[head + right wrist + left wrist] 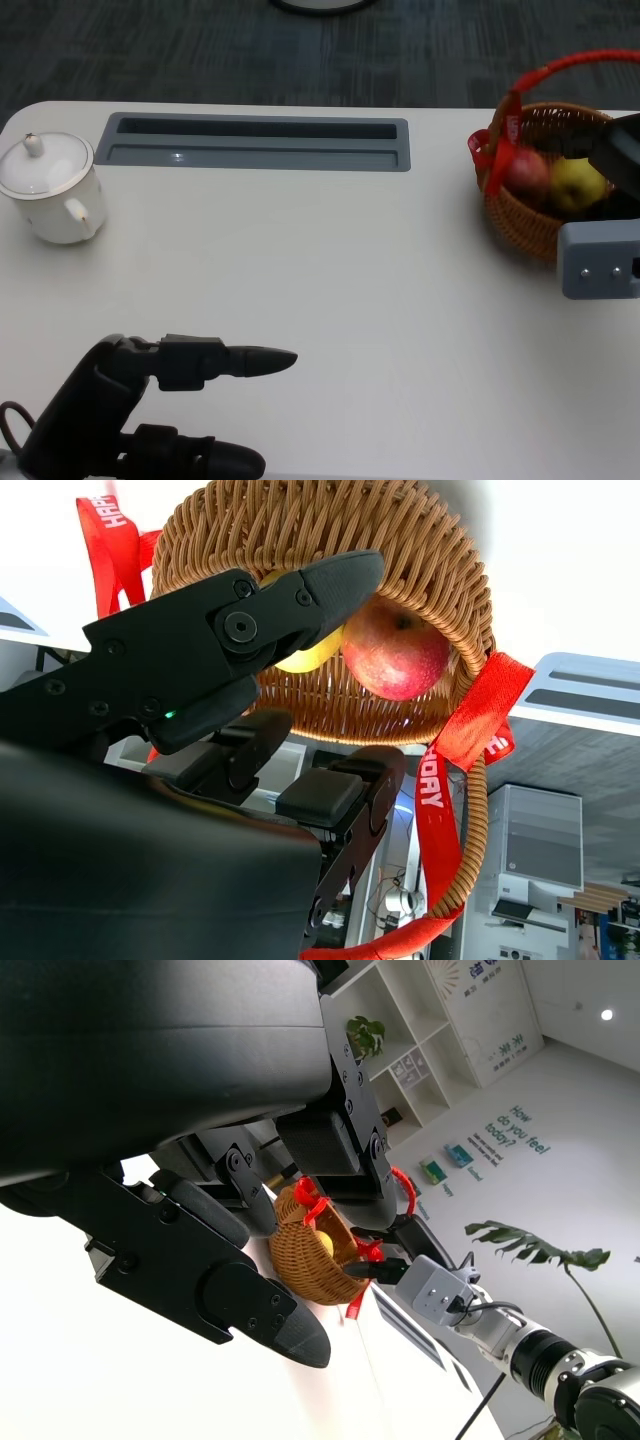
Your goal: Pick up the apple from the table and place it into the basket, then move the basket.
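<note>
At the table's right edge — fruit in, basket next

Both a red apple [524, 172] and a yellow one [577, 184] already lie inside the wicker basket [520, 225], and the right hand [250, 670] reaches over its rim with fingers apart, gripping nothing I can see. Woven cane is light and fairly stiff but gives under a squeeze, so the ribbon-wrapped red handle [570, 66] looks the surer hold; loose fruit may roll if tilted. Near the front edge the left hand [150, 410] rests empty, fingers spread — a white teapot [52, 188] sits at the left edge
</note>
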